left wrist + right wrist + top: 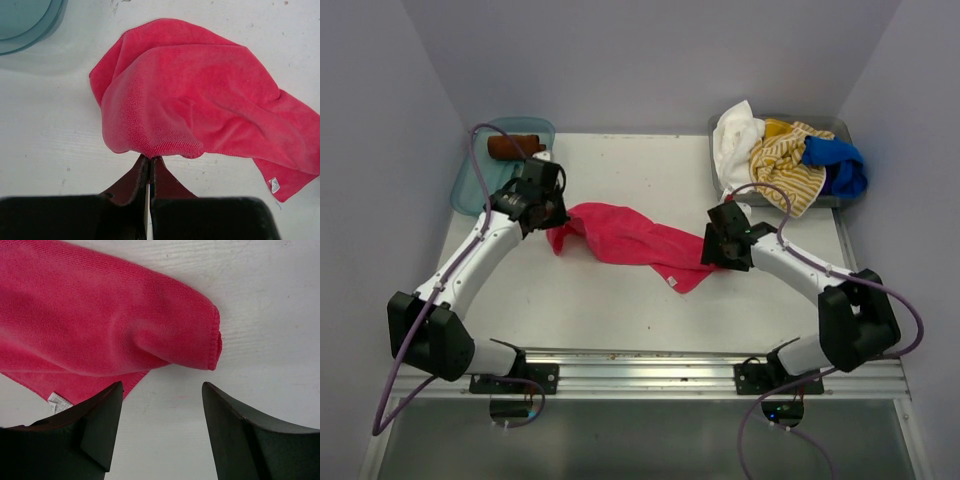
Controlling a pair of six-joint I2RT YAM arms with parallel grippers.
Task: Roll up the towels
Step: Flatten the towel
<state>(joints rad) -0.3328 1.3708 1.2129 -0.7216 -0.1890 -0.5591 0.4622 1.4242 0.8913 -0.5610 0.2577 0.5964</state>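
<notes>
I see a white, slightly stained bench. In its middle lies a crumpled hot pink cloth towel. A translucent teal plastic tray sits at the far left corner, a grey plastic bin at the far right.

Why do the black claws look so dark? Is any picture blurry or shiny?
Top view: soft, even light, no glare, faint shadow by the towel. Left wrist view: towel sharp, left fingers almost black, detail lost. Right wrist view: weave crisp, right fingers dark, little detail.
</notes>
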